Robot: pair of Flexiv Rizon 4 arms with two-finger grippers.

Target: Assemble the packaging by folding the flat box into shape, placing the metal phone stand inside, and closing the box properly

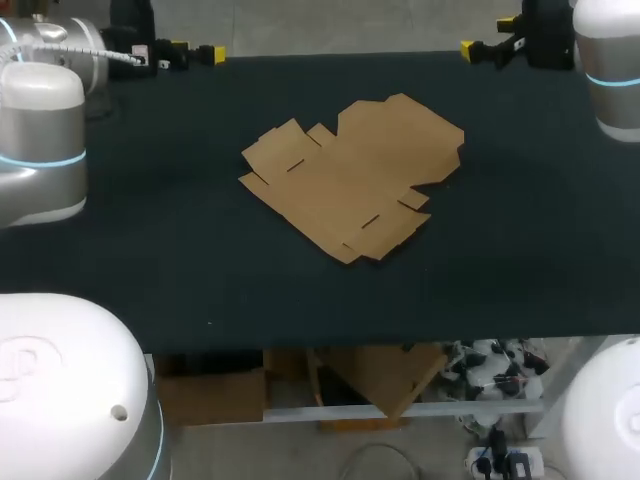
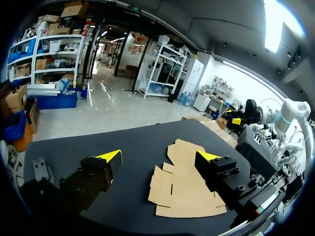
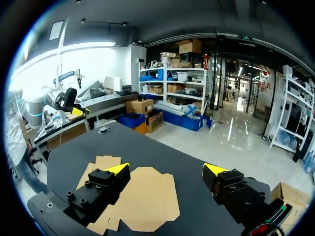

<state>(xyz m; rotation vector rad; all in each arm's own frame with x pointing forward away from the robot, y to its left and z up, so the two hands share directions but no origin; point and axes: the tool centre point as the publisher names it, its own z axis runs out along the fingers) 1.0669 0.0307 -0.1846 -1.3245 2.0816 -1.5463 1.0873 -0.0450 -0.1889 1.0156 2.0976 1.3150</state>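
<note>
Left tool (image 2: 160, 157) at far left corner, fingers spread wide. Right tool (image 3: 166, 169) at far right corner, same.

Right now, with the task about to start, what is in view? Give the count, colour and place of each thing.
flat box: one, brown cardboard, lying unfolded near the table's middle.
table: one, black top, under the box.
metal phone stand: one, silver-grey, on the table's left end.
left arm: one, silver-white, at the table's left side.
right arm: one, silver-white, at the table's far right corner.
left gripper: one, black with yellow tips, open and empty, by the far left edge, clear of the box.
right gripper: one, black with yellow tips, open and empty, by the far right edge, clear of the box.
</note>
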